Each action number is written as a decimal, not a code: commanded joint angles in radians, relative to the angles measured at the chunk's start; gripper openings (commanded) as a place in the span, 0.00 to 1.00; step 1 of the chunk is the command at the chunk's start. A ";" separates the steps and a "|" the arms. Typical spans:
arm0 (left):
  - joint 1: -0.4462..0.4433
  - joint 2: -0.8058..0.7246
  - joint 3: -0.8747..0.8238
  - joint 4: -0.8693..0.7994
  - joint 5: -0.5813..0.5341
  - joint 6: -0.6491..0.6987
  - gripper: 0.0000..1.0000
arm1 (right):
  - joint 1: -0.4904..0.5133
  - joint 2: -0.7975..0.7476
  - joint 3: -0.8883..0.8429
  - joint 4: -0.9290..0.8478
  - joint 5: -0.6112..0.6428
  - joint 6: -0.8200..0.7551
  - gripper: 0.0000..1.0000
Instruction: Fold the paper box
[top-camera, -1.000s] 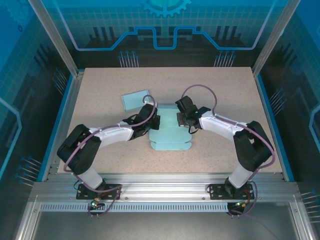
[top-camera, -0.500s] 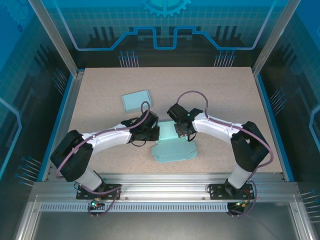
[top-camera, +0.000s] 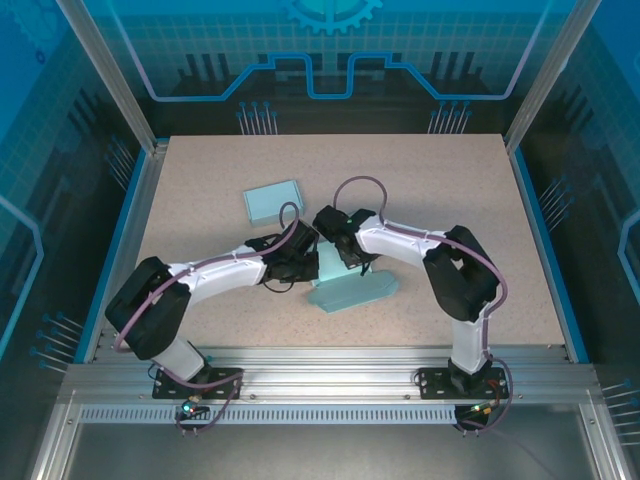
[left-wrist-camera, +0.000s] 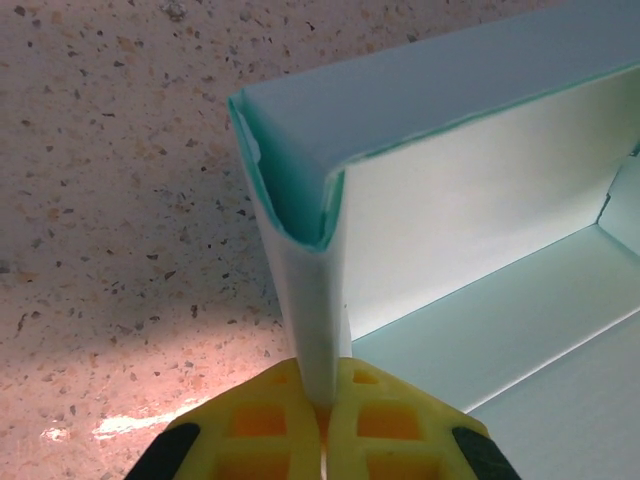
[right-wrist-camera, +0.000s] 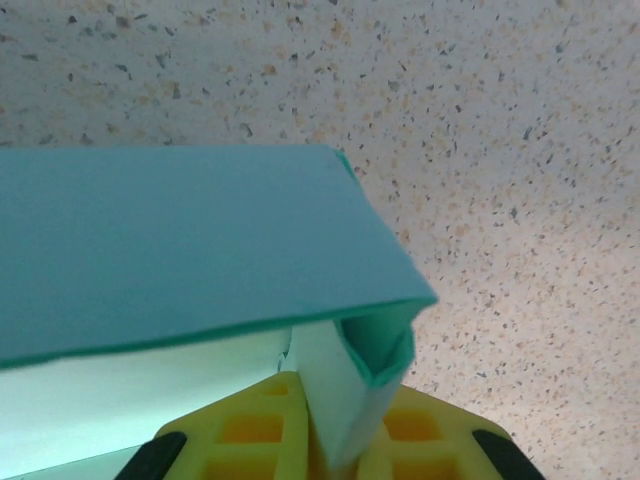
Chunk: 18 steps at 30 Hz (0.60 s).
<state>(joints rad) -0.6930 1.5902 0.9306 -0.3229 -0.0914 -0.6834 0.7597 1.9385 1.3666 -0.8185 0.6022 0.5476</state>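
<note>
Top external view gives us the speckled desk (top-camera: 450, 190), with the paper box (top-camera: 358, 292) lying near its middle, a little toward the near edge. The box's long axis runs left to right with a slight tilt. A smaller closed teal box (top-camera: 273, 201) lies just behind it on the left, out of the way. Both arms reach inward and meet close together at the box's far wall, the left from the left and the right from the right, so we cannot call either one nearer. In the left wrist view the left tool (left-wrist-camera: 322, 405) has its yellow pads (left-wrist-camera: 265, 420) drawn narrow on an upright folded wall at a corner, and the box floor stretches off to the right. In the right wrist view the right tool (right-wrist-camera: 335, 420) likewise pinches a doubled wall edge at a corner, and that wall runs off to the left. We judge the coming fold turns on this shared wall: each tool sits at one end of it, and the two wrists crowd each other.
</note>
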 joint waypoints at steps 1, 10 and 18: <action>0.012 0.030 0.037 -0.091 -0.106 -0.012 0.01 | 0.005 0.092 -0.046 -0.104 0.100 -0.028 0.11; 0.028 0.217 0.187 -0.242 -0.184 -0.007 0.11 | 0.016 0.057 -0.068 -0.035 -0.013 -0.068 0.11; 0.034 0.308 0.272 -0.438 -0.246 -0.005 0.12 | 0.004 0.029 -0.093 0.035 -0.134 -0.086 0.12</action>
<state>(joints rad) -0.6857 1.7988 1.2022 -0.5404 -0.2253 -0.7017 0.6971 1.9465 1.3190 -0.7311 0.5266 0.5011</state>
